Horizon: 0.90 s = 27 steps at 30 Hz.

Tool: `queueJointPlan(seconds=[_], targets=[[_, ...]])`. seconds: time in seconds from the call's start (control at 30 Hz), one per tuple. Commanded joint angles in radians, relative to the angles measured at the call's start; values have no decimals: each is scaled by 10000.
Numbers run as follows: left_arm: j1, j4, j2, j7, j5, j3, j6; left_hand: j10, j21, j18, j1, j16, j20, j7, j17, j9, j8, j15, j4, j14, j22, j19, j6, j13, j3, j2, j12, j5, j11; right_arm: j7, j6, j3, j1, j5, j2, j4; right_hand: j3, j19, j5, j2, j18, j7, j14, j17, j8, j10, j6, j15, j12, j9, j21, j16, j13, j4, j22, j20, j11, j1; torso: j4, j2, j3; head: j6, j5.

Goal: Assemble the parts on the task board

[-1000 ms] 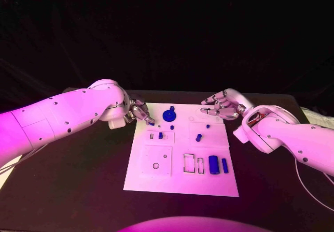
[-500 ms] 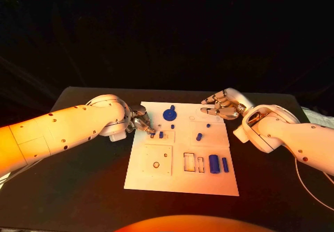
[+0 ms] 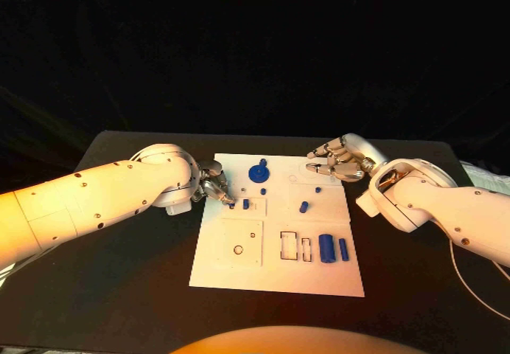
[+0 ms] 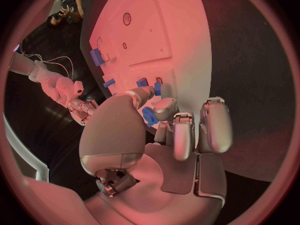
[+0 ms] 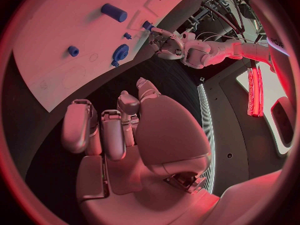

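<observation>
Blue, a small part [image 4: 149,116] is pinched in the left hand [image 3: 213,184] at the white board's [image 3: 245,273] left edge; the right hand [image 3: 338,164], curled on nothing, is held at its far right corner; a tilted pinch could jam the part

The near half of the white task board [image 3: 274,276] lies bare of hands. Farther back, the left hand [image 3: 213,184] crowds its left edge and the right hand [image 3: 338,164] its far right corner, leaving a gap between them around the blue gear-shaped part [image 3: 259,174].
</observation>
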Motion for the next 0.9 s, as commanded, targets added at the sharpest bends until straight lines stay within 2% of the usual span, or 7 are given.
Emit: queueJointPlan(seconds=[0.03, 0.4, 0.7, 0.9], targets=[[-29, 11, 19, -219, -128, -15, 452, 82, 49, -91, -27, 30, -41, -7, 2628, 2, 47, -41, -1510, 1051, 1157, 237, 61, 20, 1446, 107, 76, 74, -5, 102, 127, 0, -13, -29, 10, 7, -14, -61, 59, -5, 116, 15, 690, 898, -33, -44, 17, -44, -46, -17, -42, -34, -13, 71, -17, -5, 9, 22, -8, 4, 0, -23, 8], [-33, 12, -7, -243, -141, -16, 857, 144, 67, -98, -189, 30, -50, -20, 2628, -35, 23, -47, -1678, 1051, 1190, 251, 145, 57, 1518, 50, 103, 360, -17, 101, 137, 0, -20, -24, 6, 0, -14, -61, 59, -5, 116, 15, 690, 898, -33, -44, 17, -44, -46, -17, -42, -34, -13, 71, -17, -5, 9, 22, 5, -5, 6, -56, 15], [-37, 14, 19, -209, -170, -16, 893, 150, 71, -99, -201, 30, -51, -21, 2628, -38, 21, -48, -1694, 1051, 1194, 253, 153, 63, 1522, 44, 107, 386, -19, 108, 140, 0, -25, -16, 7, -2, -14, -61, 59, -5, 116, 15, 690, 898, -33, -44, 17, -44, -46, -17, -42, -34, -13, 71, -17, -5, 9, 22, -17, 3, 6, -51, 30], [-37, 13, 46, -190, -226, -15, 846, 157, 75, -100, -212, 30, -52, -23, 2628, -41, 20, -49, -1715, 1051, 1199, 255, 162, 72, 1524, 33, 114, 414, -21, 105, 143, 0, -27, -14, 2, 1, -14, -61, 59, -5, 116, 15, 690, 898, -33, -44, 17, -44, -46, -17, -42, -34, -13, 71, -17, -5, 9, 22, -4, 4, 4, -59, 3]])
